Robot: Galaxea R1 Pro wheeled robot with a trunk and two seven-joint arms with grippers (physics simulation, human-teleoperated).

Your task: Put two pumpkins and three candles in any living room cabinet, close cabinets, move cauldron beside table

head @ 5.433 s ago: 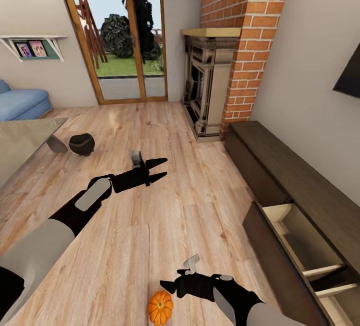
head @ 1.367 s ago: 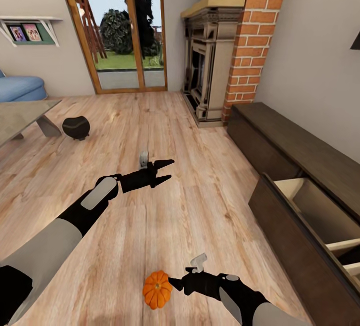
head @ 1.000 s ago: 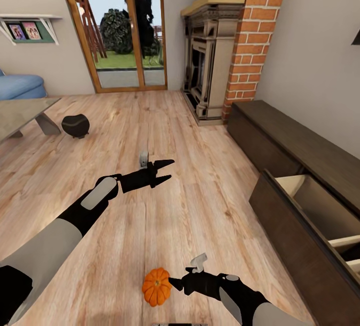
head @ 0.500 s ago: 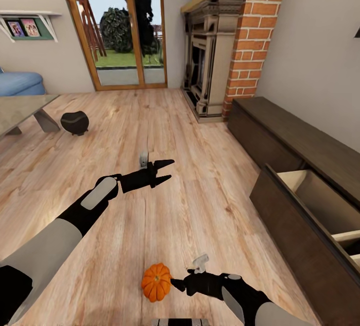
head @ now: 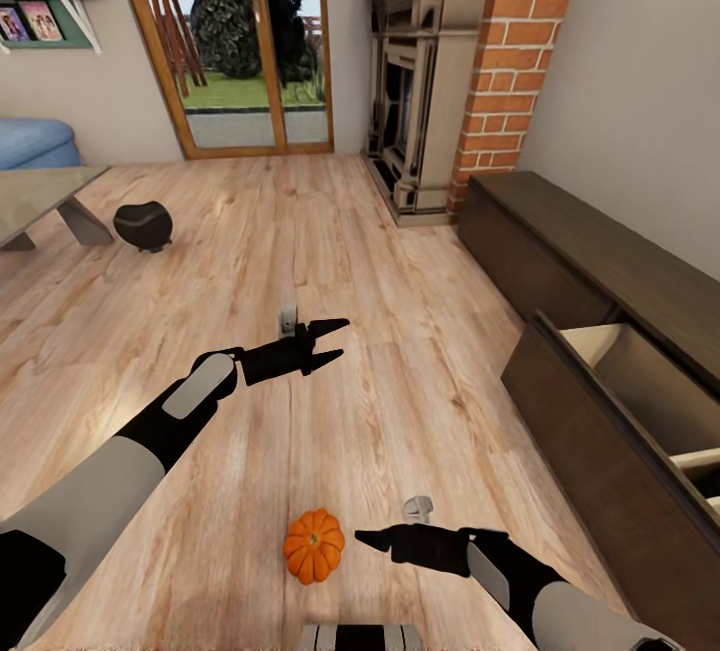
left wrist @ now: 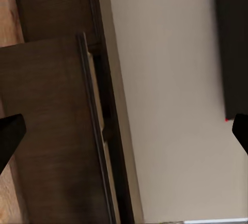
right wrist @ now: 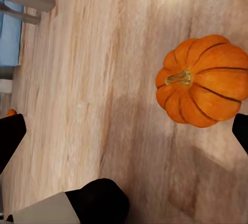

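One orange pumpkin lies on the wood floor close in front of me; its stem shows in the right wrist view, pumpkin. My right gripper is open just right of it, a small gap between them. My left gripper hangs open and empty over the floor's middle. The black cauldron stands on the floor beside the grey table at the far left. The dark-brown cabinet runs along the right wall, one drawer pulled open with a pale interior. A tiny orange spot shows far off; I cannot tell what it is.
A brick fireplace stands beyond the cabinet, glass patio doors at the back, a blue sofa far left. The open drawer's front juts into the floor space on my right. The left wrist view faces the cabinet and the wall TV.
The camera has dipped, so the room has slid up in the picture. My right gripper has drawn slightly back to the right of the pumpkin. The left arm has kept its pose.
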